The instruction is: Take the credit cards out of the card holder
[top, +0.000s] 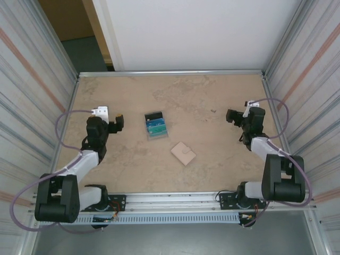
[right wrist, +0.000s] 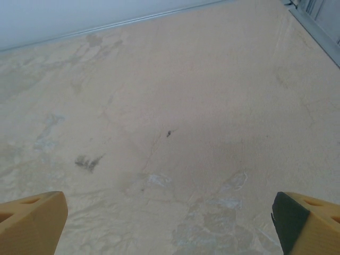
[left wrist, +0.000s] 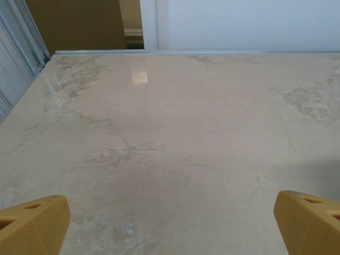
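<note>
Left arm: elbow folded back over the near-left corner of the bench, forearm running up the left side, wrist turned in toward the middle. Jaws apart, nothing between them. Right arm mirrors it on the right side, wrist turned inward, jaws likewise apart and empty.

Top view: the credit cards lie fanned in a small stack near the bench centre, slightly toward the left side. Black is at the far end, teal and blue below it. The card holder lies flat and shut just beside them, toward the near edge and a little right, not touching. Both sit between the arms, well apart from either.

Left wrist view: yellow fingertips in the bottom corners, wide apart, bare marbled bench between them, running to the far edge rail. Right wrist view: the same, with one fingertip showing a dark inner face and a dark smudge on the bench surface.

Card count and print are too small to read. The holder's tab is barely visible, and its inside is hidden.
</note>
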Controlling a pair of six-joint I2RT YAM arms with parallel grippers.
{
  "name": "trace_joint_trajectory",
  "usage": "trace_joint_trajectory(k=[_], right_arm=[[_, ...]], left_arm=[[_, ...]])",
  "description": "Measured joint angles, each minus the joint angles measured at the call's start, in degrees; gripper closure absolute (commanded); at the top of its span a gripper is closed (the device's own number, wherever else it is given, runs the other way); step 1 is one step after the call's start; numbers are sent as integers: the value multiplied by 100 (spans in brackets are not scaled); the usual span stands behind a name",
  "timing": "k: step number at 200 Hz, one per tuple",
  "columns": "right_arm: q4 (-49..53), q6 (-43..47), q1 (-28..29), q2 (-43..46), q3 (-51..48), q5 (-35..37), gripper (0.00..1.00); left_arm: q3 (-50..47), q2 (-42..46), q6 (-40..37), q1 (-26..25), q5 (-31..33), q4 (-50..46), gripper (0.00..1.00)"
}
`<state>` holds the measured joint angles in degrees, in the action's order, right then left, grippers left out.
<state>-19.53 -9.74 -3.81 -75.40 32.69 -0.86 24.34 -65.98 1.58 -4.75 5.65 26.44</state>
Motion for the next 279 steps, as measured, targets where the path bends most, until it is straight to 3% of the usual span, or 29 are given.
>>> trace_joint_trajectory(k=[31, 93, 124, 186, 279], right_arm=[[940, -168, 459, 437, 372, 223, 1], [2903, -798, 1958, 592, 992, 439, 1], [3587, -1038, 2651, 592, 1073, 199, 1], [4282, -1235, 3189, 531, 1196, -529, 1], [4404, -1110, 4203, -750, 1364, -925, 1]], left_arm=[[63, 404, 264, -393, 90, -487, 1], [-52, 1108, 857, -1379, 343, -640, 1], [-348, 1338, 1309, -1401, 389, -535, 1], [-446, 1537, 1784, -1401, 673, -459, 1], [-264, 1213, 2133, -1401, 1040, -654, 1]])
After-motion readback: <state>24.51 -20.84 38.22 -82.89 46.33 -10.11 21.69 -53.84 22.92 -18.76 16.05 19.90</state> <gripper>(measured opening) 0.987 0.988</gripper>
